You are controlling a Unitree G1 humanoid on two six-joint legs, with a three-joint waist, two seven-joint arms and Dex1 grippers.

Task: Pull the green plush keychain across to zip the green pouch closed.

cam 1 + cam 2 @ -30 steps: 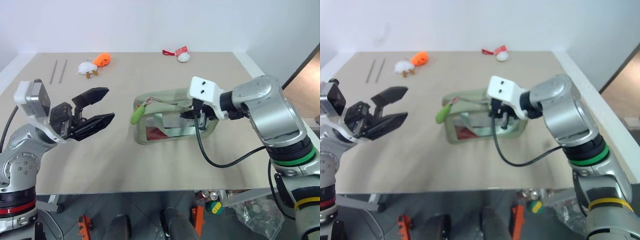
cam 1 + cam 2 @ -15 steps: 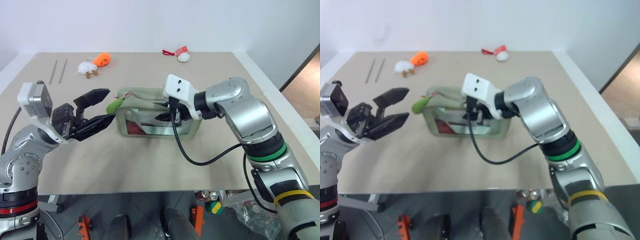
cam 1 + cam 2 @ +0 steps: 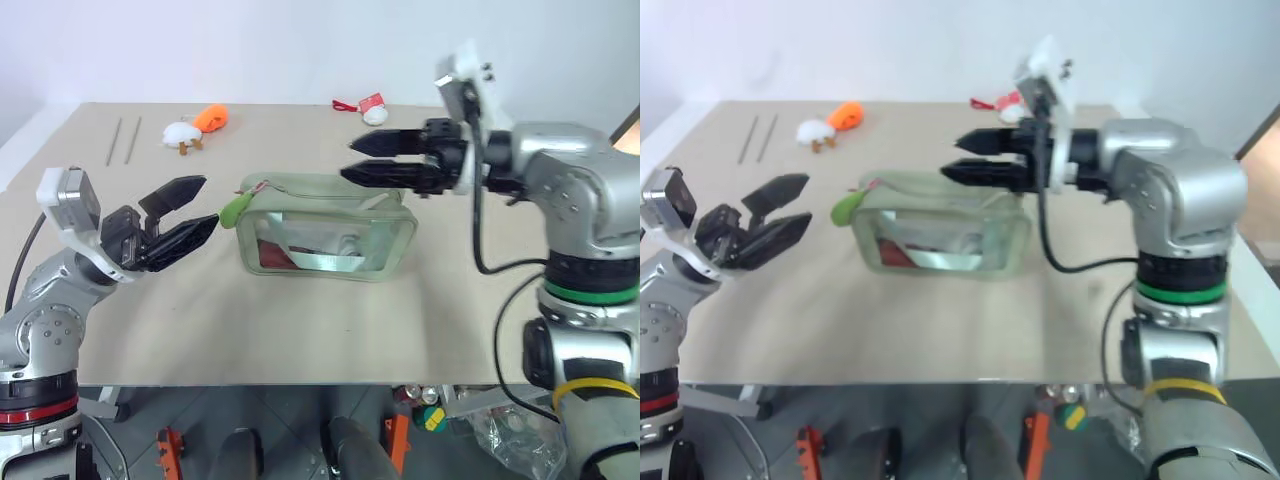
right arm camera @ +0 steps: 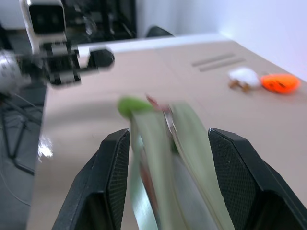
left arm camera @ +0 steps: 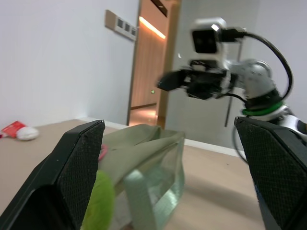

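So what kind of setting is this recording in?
Probably an indoor lab or test room: a plain beige table against bare white walls, staged with a few props, a green pouch, small plush toys, and a doorway to a lit corridor.

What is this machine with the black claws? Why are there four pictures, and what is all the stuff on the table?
It is a robot with two arms. Each arm ends in a pincer made of two black fingers. Two pictures come from cameras in its head, looking down at the table. The other two come from little cameras on its wrists, looking along the fingers.

On the table lies the green pouch, a soft bag with a see-through side. At one end hangs the green plush keychain. At the far side are an orange-and-white plush toy, a white plush with a red tag and two thin sticks.

The left pincer is open, right beside the keychain. The right pincer is open too, up above the pouch. Neither holds anything.
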